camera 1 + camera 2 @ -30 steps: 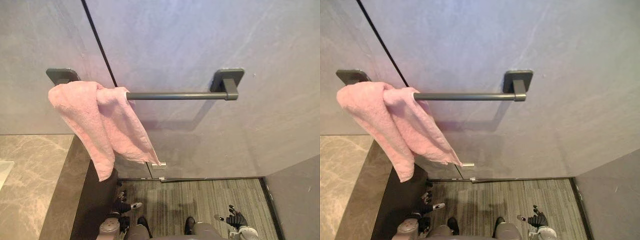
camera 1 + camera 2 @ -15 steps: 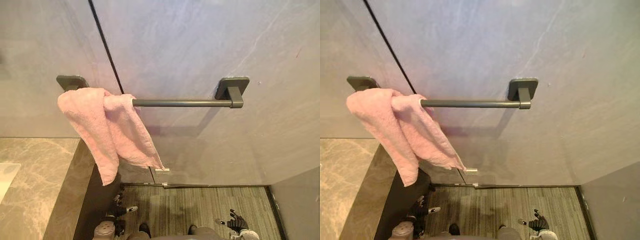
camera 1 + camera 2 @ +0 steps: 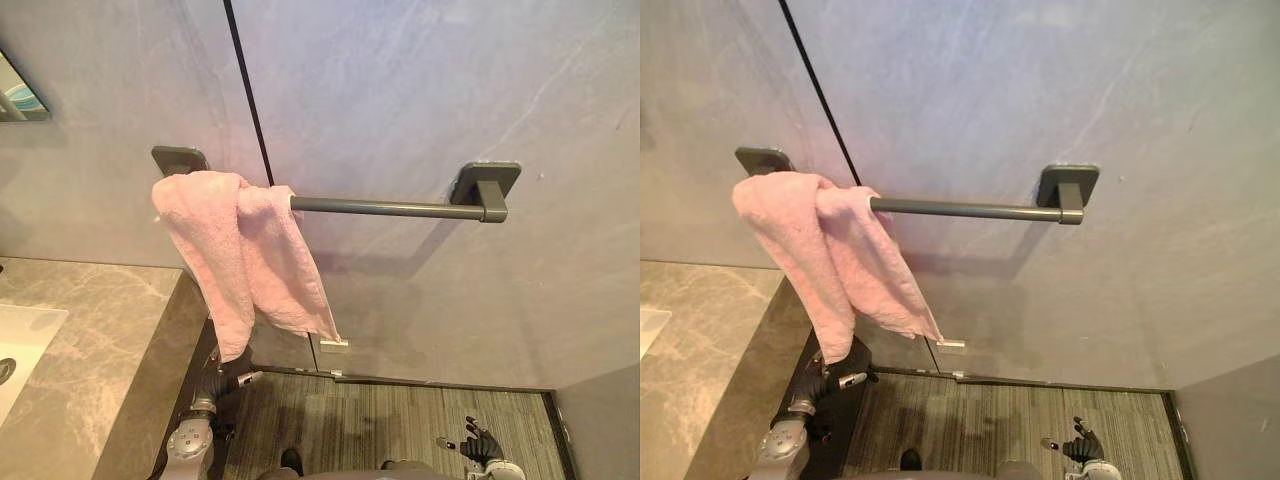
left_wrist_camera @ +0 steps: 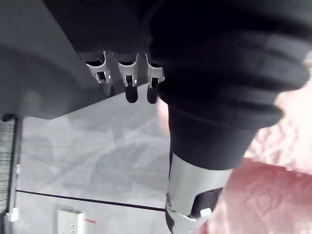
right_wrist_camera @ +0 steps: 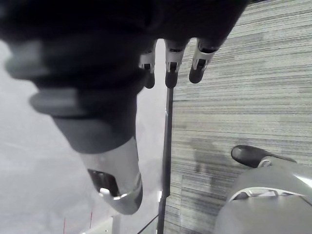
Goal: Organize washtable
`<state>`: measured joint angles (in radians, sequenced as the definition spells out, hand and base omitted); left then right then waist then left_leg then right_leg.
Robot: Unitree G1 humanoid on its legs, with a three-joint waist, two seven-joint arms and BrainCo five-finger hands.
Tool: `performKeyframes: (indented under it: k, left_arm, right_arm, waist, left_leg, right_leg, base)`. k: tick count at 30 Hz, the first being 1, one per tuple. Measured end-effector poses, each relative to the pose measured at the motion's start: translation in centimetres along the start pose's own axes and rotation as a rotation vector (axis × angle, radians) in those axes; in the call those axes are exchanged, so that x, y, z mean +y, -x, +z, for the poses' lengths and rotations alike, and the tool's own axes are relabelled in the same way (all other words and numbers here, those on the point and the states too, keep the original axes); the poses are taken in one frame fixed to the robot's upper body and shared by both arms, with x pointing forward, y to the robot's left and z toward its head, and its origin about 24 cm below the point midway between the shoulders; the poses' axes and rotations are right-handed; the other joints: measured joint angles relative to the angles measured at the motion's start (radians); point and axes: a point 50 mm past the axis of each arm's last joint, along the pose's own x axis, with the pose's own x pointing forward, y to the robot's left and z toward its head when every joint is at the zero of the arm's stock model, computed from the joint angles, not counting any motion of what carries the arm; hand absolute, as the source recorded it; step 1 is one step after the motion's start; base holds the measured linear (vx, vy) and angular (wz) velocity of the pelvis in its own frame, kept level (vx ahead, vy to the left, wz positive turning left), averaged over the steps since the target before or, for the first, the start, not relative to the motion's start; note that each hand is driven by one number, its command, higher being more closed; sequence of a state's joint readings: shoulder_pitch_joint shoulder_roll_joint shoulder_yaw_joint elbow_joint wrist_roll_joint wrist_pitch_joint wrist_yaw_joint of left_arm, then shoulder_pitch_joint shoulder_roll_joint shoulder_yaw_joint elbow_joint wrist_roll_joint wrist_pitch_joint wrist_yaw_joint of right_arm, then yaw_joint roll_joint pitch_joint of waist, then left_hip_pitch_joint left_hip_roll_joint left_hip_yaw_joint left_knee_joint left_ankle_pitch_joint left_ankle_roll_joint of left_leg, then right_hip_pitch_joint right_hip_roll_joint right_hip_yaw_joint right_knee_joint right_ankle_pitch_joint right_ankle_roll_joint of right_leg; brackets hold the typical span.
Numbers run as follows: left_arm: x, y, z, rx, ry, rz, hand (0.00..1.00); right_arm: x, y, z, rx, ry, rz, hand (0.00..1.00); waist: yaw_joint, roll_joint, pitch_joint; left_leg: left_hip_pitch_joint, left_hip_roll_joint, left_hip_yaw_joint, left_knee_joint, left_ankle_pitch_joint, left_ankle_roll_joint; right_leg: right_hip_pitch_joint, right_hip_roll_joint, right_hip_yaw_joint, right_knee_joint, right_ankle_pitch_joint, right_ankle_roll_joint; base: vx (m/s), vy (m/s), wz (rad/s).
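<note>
While Towel Is Hanging on Its Rail, Left Robot Hand Is Reaching for It

As the pink towel (image 3: 245, 260) is hanging bunched over the left end of the dark wall rail (image 3: 400, 208), just above the bench (image 3: 90, 330) edge, we are seeing the left arm reaching up toward the towel and the right dangling toward the floor (image 3: 400, 420). The left robot hand (image 3: 826, 383) is rising beside the bench's dark side, fingers loose and holding nothing. The right robot hand (image 3: 478, 446) is hanging well apart, fingers spread, likewise empty. We are judging the towel step not yet done, with the left hand still reaching for the towel. We are seeing too little of the bench and its white sink (image 3: 20, 340) to tell what is left there.
</note>
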<state>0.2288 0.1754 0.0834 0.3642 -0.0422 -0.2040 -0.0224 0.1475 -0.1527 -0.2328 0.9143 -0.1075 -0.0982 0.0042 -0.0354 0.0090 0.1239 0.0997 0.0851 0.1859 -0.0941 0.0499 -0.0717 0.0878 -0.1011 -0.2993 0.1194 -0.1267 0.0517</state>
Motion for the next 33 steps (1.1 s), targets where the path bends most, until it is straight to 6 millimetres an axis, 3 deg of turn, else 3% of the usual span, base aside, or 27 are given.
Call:
performKeyframes:
  k: [8,14,26,33]
  left_arm:
    - [0.3,0.5,2.3,-0.115,0.068,0.001,0.0]
    - [0.3,0.5,5.1,-0.254,0.074,-0.005,0.0]
    - [1.2,0.5,5.7,-0.282,0.077,0.045,0.0]
    - [2.2,0.8,7.3,-0.355,0.08,0.11,0.0]
  right_arm:
    - [-0.1,-0.1,0.8,-0.035,0.03,0.001,0.0]
    - [0.0,0.0,0.6,-0.03,0.037,0.006,0.0]
    - [0.0,0.0,0.6,-0.031,0.038,0.006,0.0]
    - [0.5,0.0,0.5,-0.029,0.059,0.027,0.0]
  waist:
    - [0.005,-0.007,-0.004]
    - [0.006,-0.01,-0.005]
    - [0.007,-0.015,-0.009]
    - [0.02,-0.024,-0.014]
  left_leg:
    - [0.003,0.0,-0.007,0.0,0.001,0.002]
    - [0.012,0.0,-0.015,0.0,0.003,0.004]
    - [0.011,-0.001,-0.02,0.0,0.003,0.004]
    - [0.011,-0.001,-0.023,0.0,0.003,0.004]
  right_leg:
    - [0.005,0.0,-0.001,0.001,0.0,-0.001]
    - [0.011,0.0,-0.006,0.001,-0.001,-0.003]
    - [0.012,0.001,-0.009,-0.001,-0.002,-0.003]
    - [0.013,0.0,-0.011,-0.001,-0.002,-0.003]
  base:
    - [-0.01,-0.002,0.01]
    - [-0.02,-0.001,0.02]
    - [0.0,0.0,0.0]
    - [0.0,0.0,0.0]
